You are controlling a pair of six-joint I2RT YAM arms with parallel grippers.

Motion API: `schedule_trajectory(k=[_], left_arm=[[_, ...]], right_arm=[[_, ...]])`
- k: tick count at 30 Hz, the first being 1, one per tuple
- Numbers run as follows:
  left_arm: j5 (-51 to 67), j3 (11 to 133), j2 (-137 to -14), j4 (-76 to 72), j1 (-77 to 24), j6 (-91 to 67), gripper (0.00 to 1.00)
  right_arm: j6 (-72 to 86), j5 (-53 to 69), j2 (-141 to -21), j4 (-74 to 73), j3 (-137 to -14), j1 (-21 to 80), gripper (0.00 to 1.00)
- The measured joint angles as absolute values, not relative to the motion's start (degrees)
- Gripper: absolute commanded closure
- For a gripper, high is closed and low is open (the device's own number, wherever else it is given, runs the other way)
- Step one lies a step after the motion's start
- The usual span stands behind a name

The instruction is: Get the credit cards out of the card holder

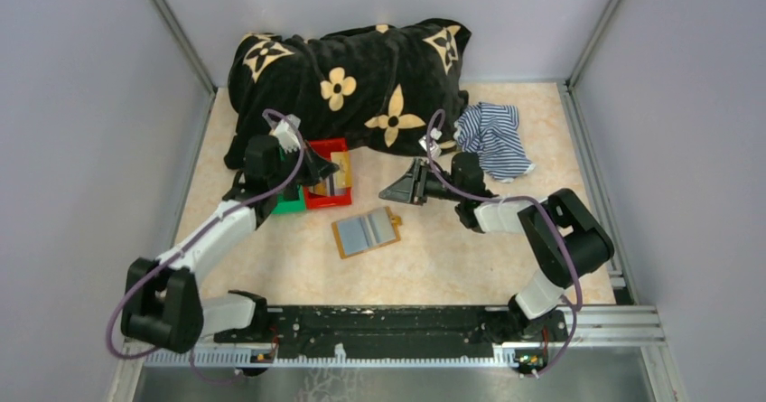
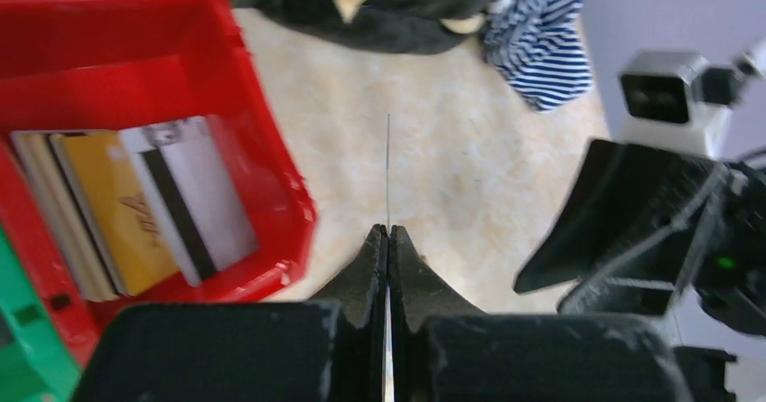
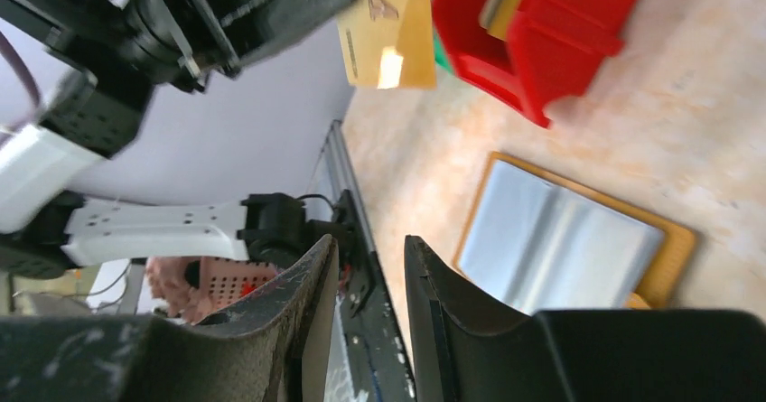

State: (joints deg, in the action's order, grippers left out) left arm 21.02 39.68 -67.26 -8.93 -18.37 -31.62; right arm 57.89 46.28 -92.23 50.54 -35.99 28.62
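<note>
Clenched on a yellowish credit card, the left fingers hover above the red bin, left of the table's centre, where other credit cards lie. The card is best lowered into the bin, then released low. The card holder lies open mid-table. The left arm stretches out from the near-left corner. The right fingers are parted and empty.

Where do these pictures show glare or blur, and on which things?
Right wrist view: white glare patches on the yellow card, sheen on the card holder, the right claw soft. Left wrist view: the red bin blurred; the card in the left claw is only a thin edge line. Top view: even light, fairly sharp.
</note>
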Motion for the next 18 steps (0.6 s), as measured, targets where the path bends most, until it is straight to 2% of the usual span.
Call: schedule_trajectory(k=[5,11,18], left_arm=[[22.63,47.64,-77.01,-2.11,-13.54,-28.58,1.00],[22.46,52.53,-77.91,3.03,-9.47,-26.89,1.00],[19.97,55.48,-81.58,7.07,-8.10,-24.49,1.00]], right_arm=[[52.03,43.18,-92.31,41.41,-36.23,28.62,0.66],[46.83,41.25,-92.33,33.80,-37.56,28.60,0.66],[45.52,41.30,-93.84,32.82,-37.63,28.60,0.67]])
